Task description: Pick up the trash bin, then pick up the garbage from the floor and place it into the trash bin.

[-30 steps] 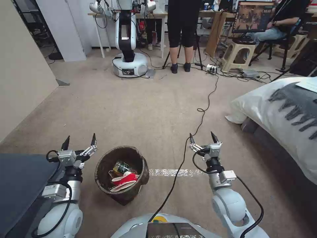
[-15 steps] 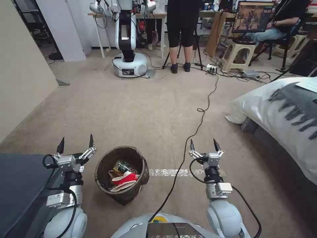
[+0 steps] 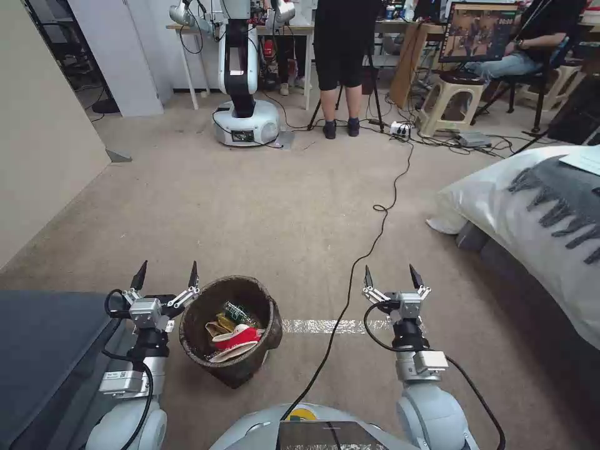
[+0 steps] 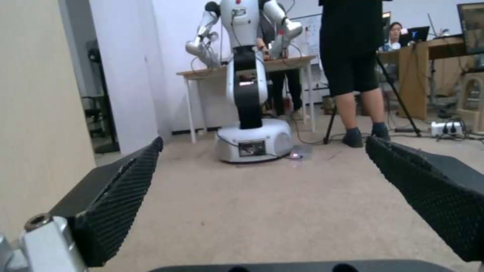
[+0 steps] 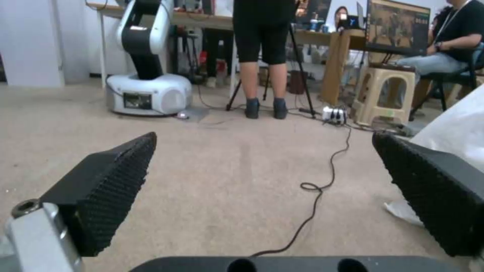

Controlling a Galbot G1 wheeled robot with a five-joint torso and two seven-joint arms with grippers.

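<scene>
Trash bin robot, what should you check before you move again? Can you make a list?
1. Trash bin standing upright on the carpet: ok.
2. Garbage lying inside the bin: ok.
3. Left gripper open, holding nothing, close beside the bin's rim: ok.
4. Right gripper open, holding nothing, over bare carpet: ok.
5. Black cable running on the floor between bin and right arm, could snag: not ok.
6. More litter left on the floor nearby: cannot tell.

Bare carpet ahead of the trash bin [image 3: 231, 328]; black cable [image 3: 369, 244] snakes just right of it, bed [image 3: 537, 219] blocks farther right.
</scene>
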